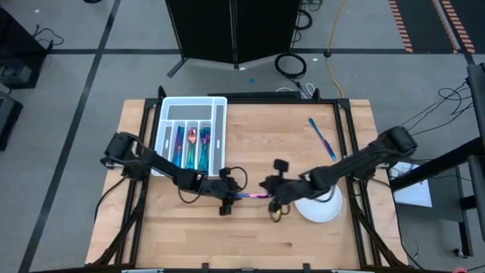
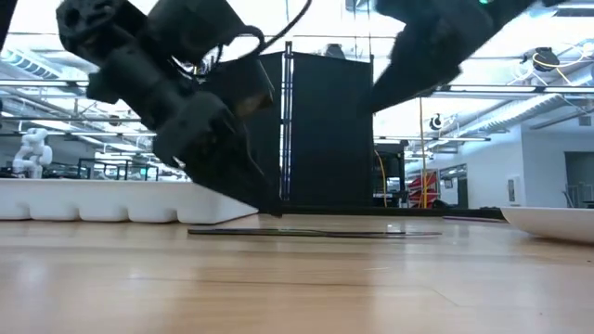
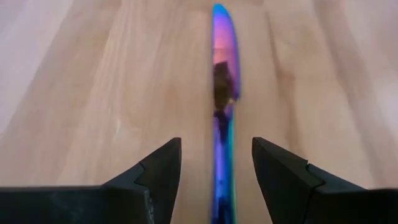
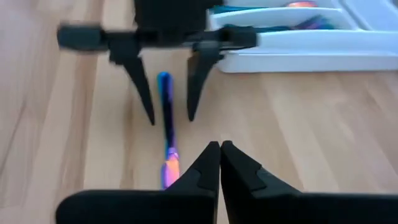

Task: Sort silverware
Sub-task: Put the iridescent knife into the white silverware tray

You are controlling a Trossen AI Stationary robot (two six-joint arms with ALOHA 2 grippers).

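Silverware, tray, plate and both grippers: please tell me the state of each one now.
Knife: flat on the table, between the left gripper's fingers, not gripped.
Left gripper: open, astride the knife handle.
Right gripper: shut, empty, beside the knife's blade end.
Second knife: flat on the table, apart.
Tray: holds several sorted pieces.
Plate: partly under the right arm.

Bare table (image 1: 303, 163) lies open around the knife (image 3: 222, 93), with tray (image 1: 220, 129) and plate (image 1: 320, 208) flanking.
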